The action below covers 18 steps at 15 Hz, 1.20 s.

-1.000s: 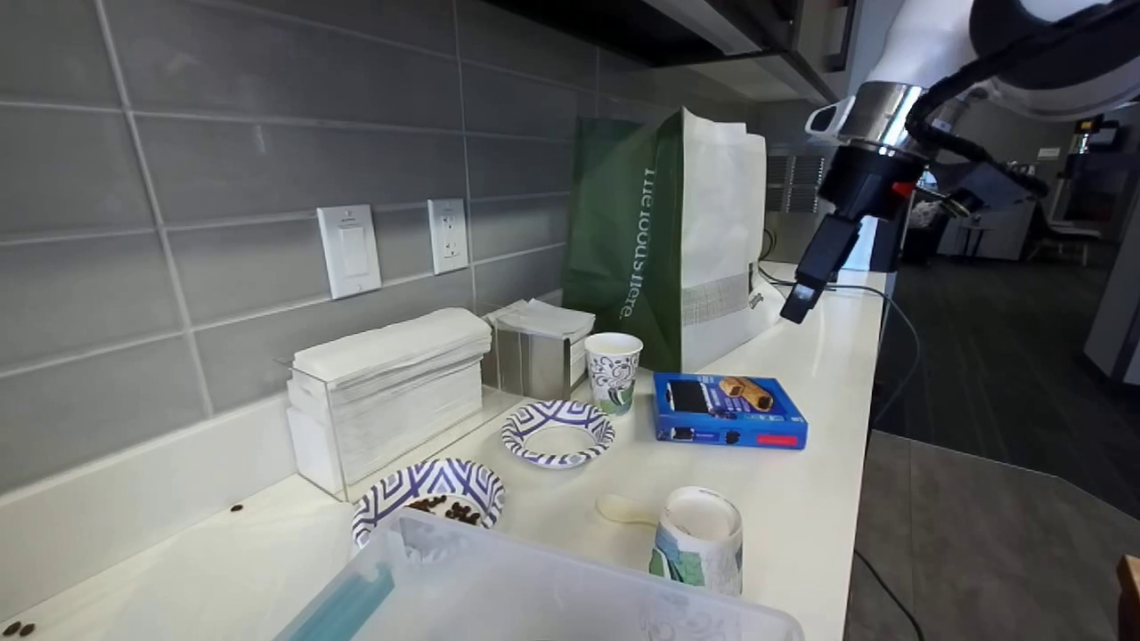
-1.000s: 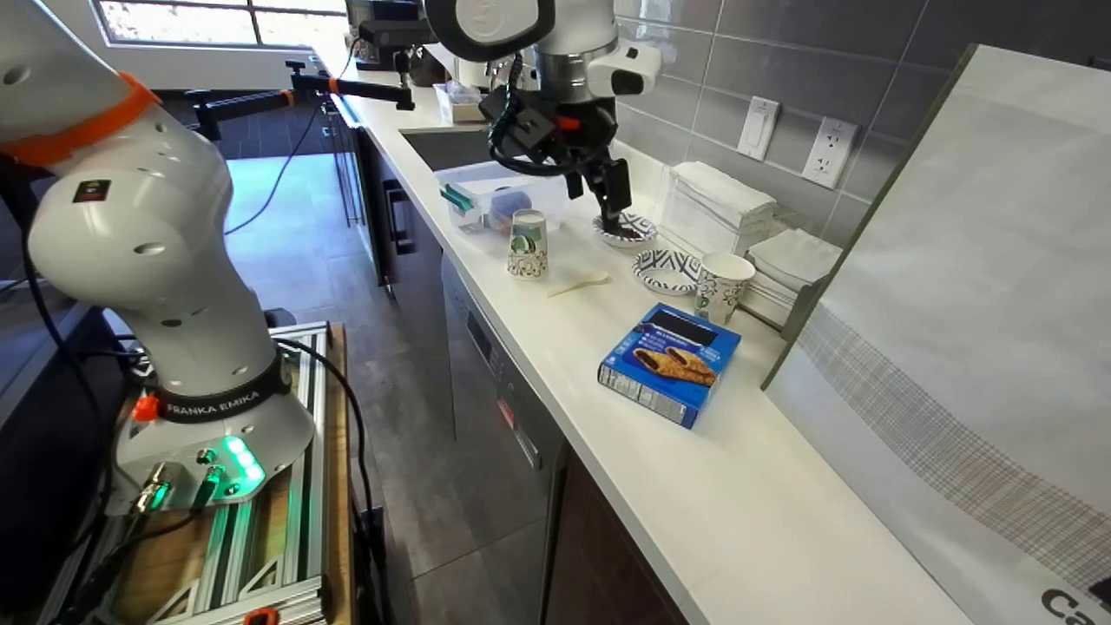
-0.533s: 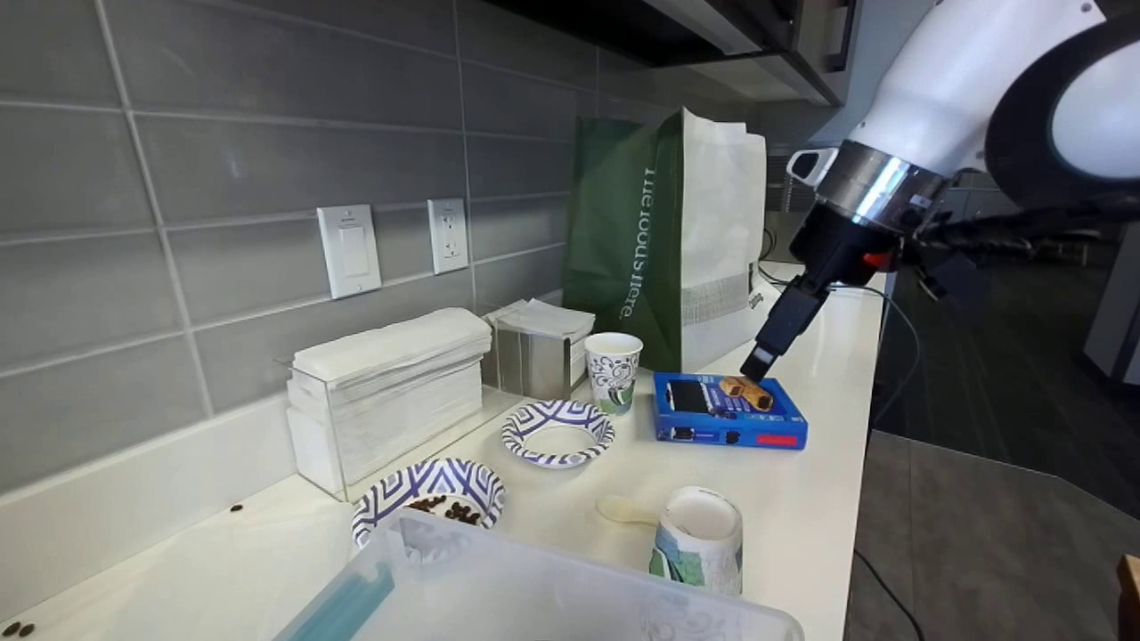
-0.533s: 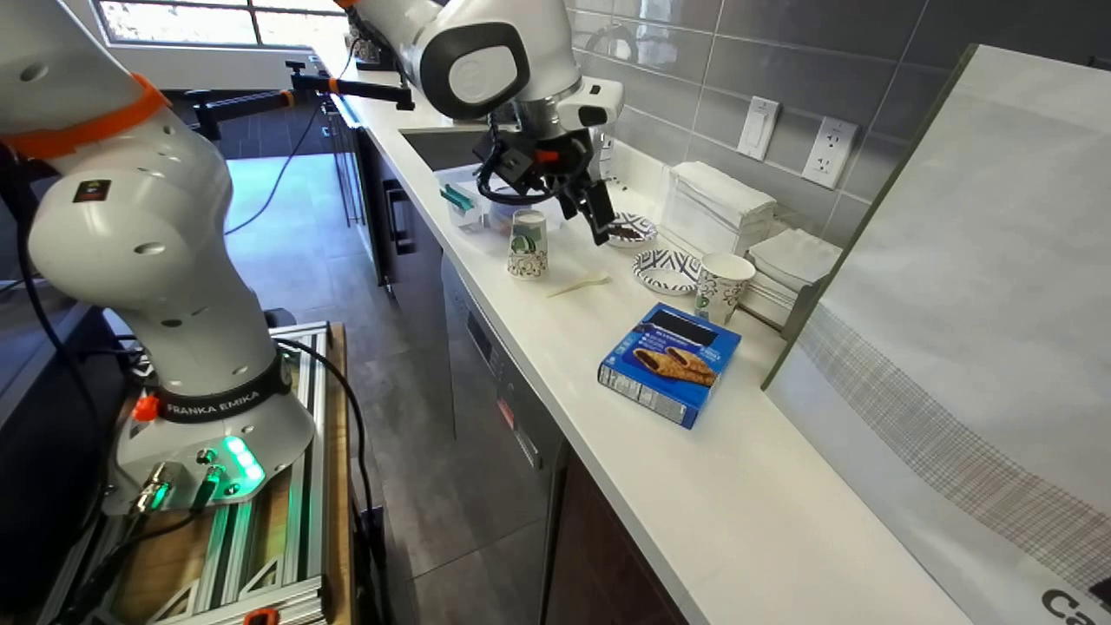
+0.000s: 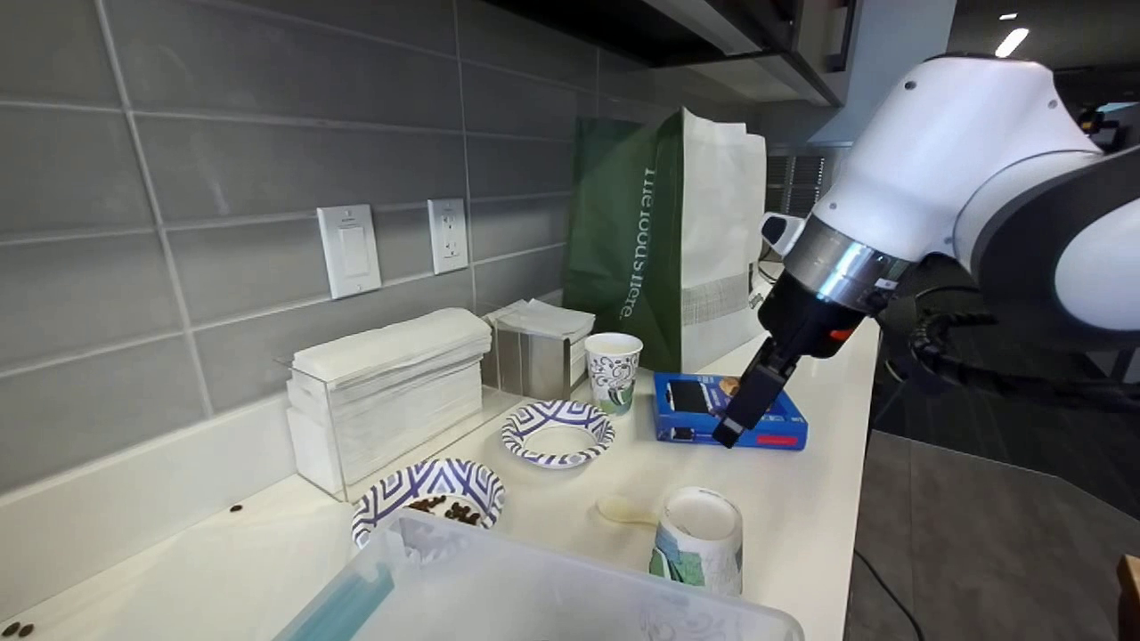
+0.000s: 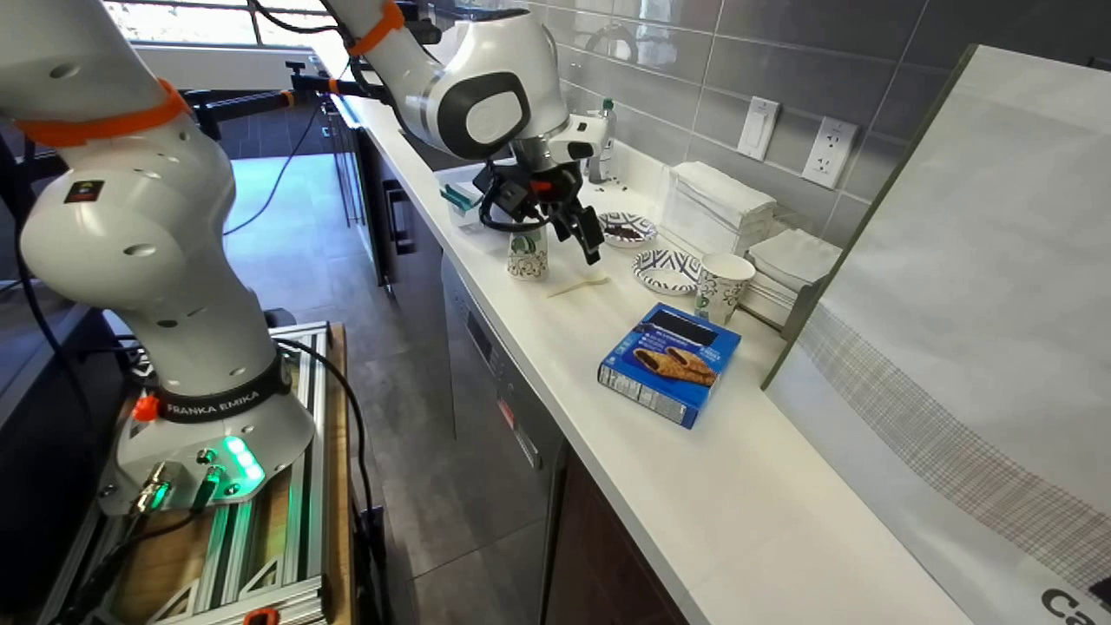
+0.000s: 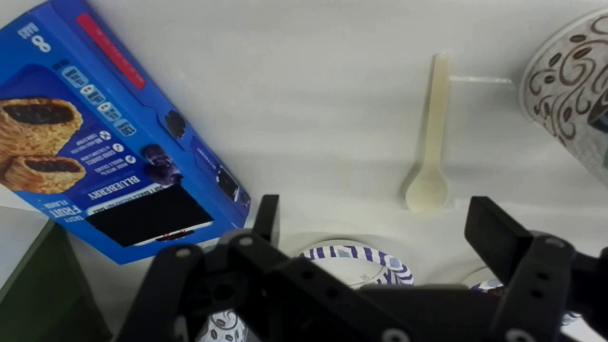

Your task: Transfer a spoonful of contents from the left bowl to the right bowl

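The left bowl has a navy-and-white pattern and holds dark beans. It shows in both exterior views, and only its edge shows in the wrist view. The right bowl, patterned and empty, stands beside it in both exterior views and partly behind my fingers in the wrist view. A pale spoon lies flat on the counter, also in both exterior views. My gripper is open and empty above the counter near the spoon, also in both exterior views.
An upside-down paper cup stands by the spoon handle. A clear plastic bin is beside the left bowl. A blue snack box, an upright cup, napkin stacks and a tall paper bag stand around.
My gripper has come down and across toward the spoon, from high up to low over the counter. The bowls, the spoon and the other things have not moved.
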### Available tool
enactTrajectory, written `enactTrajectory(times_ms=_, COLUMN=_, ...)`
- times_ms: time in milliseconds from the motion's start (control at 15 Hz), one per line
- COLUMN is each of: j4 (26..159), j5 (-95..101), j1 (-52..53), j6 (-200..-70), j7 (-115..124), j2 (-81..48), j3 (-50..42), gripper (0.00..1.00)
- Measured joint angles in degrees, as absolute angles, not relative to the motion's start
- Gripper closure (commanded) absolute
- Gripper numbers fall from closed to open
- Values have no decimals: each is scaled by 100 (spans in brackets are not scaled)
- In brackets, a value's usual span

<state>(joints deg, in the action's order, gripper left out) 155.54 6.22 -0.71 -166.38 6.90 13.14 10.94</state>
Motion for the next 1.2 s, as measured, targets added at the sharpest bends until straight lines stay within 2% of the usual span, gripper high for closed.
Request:
enactTrajectory(times_ms=533, j4=15040, j5=1861, j1=-556, j6=-16734, j7=2287, j2=424, j3=1821, gripper=0)
enactTrajectory(times_ms=867, j4=14729, j5=2630, j1=-613, j6=-16734, j7=3133, j2=-59, j3=1851, gripper=6)
enactTrajectory(times_ms=1067, j4=14574, j5=3013, j1=-602, j6=-16735, j7=3437, j2=-352, j3=1842, gripper=23)
enactTrajectory(times_ms=1133, j4=14525, j5=3137, j1=-594, j6=-16736, j7=3537, j2=-438, j3=1833, gripper=23)
enactTrajectory(times_ms=1200, j4=14475, j5=3264, j1=-589, j6=-16736, j7=3629, j2=-521, j3=1820, gripper=33)
